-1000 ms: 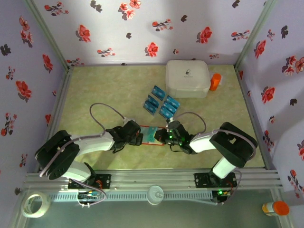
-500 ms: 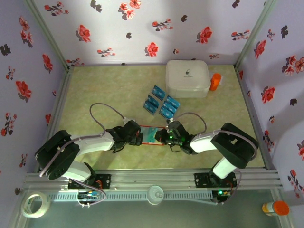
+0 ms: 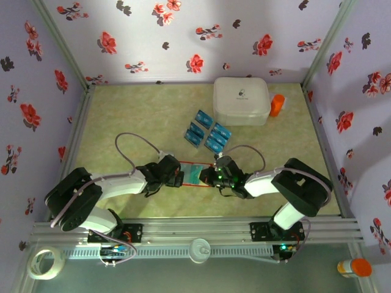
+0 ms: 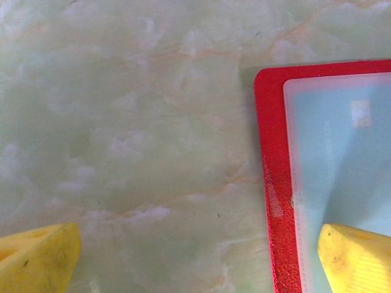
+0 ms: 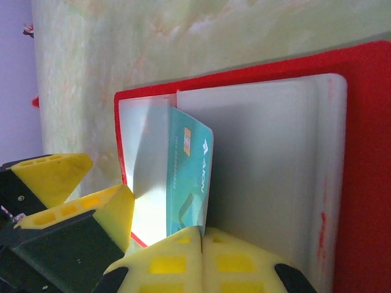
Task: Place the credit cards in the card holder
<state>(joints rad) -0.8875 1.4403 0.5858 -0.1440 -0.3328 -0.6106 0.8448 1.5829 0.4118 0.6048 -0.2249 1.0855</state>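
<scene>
From above, the card holder (image 3: 197,181) lies open on the pale green surface (image 3: 134,122), near the front edge and between the two arms. The left gripper (image 3: 175,177) sits at its left edge and the right gripper (image 3: 211,176) at its right edge. A teal card (image 3: 195,172) lies on the holder. The loose credit cards (image 3: 208,131) lie in a cluster just behind it, in front of a white box (image 3: 241,101) with an orange object (image 3: 277,105) beside it.

At the left wrist, the yellow fingers (image 4: 40,262) are spread wide: one hangs over bare surface, the other over the holder's frosted pocket (image 4: 293,146), through which the teal card shows. The holder's red corner is in sight.

At the right wrist, the fingers (image 5: 165,265) are pressed together, pinching the near end of the teal card, whose far end lies partly under the frosted pocket of the open holder. The left gripper's yellow fingers appear at the lower left.
</scene>
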